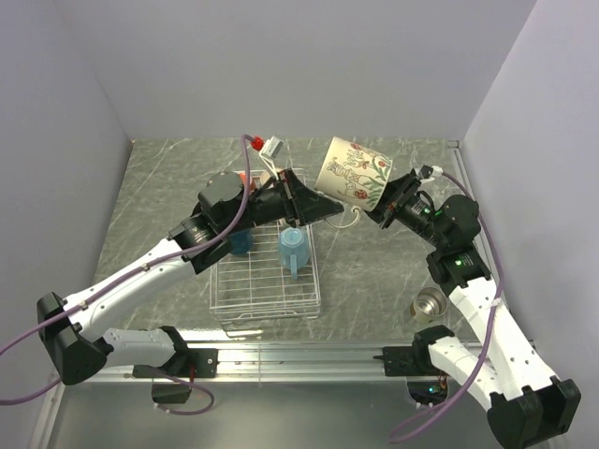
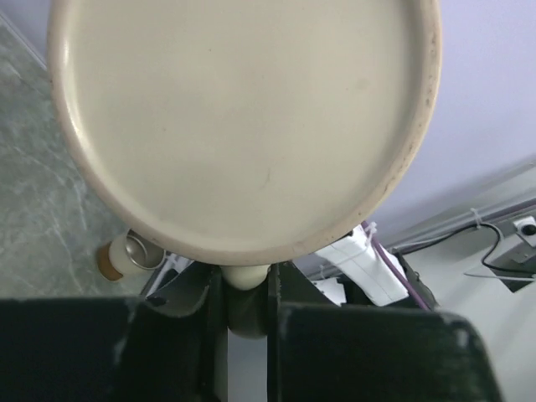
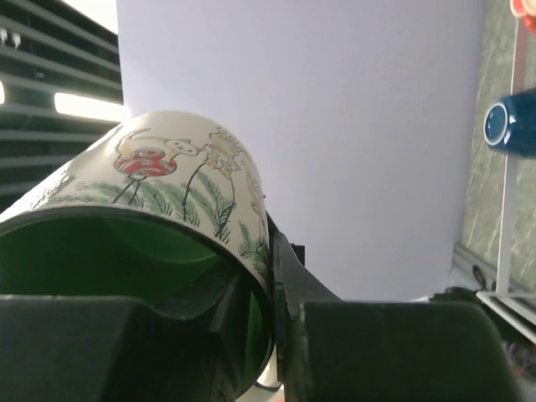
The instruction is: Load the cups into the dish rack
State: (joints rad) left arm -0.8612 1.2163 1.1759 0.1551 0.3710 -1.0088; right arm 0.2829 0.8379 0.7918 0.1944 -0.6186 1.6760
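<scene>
Four cups are loaded: the light blue mug (image 1: 292, 248) and the dark blue mug (image 1: 241, 243) sit side by side inside the dish rack (image 1: 267, 299), which lies mid-bench toward the near edge. A scrap of the orange-red mug (image 1: 242, 178) shows behind the left arm, toward the far edge; it is in the rack too. The cream mug (image 1: 351, 175) hangs in the air just past the rack's far right corner. The left hand (image 2: 245, 293) is clamped on its handle, and the right hand (image 3: 272, 285) pinches its green-lined rim. The metallic cup (image 1: 429, 304) stands on the bench (image 1: 374, 271) near the right edge, not yet loaded. A beige mug is partly in view beside the orange-red mug. I judge the task roughly two thirds done.
</scene>
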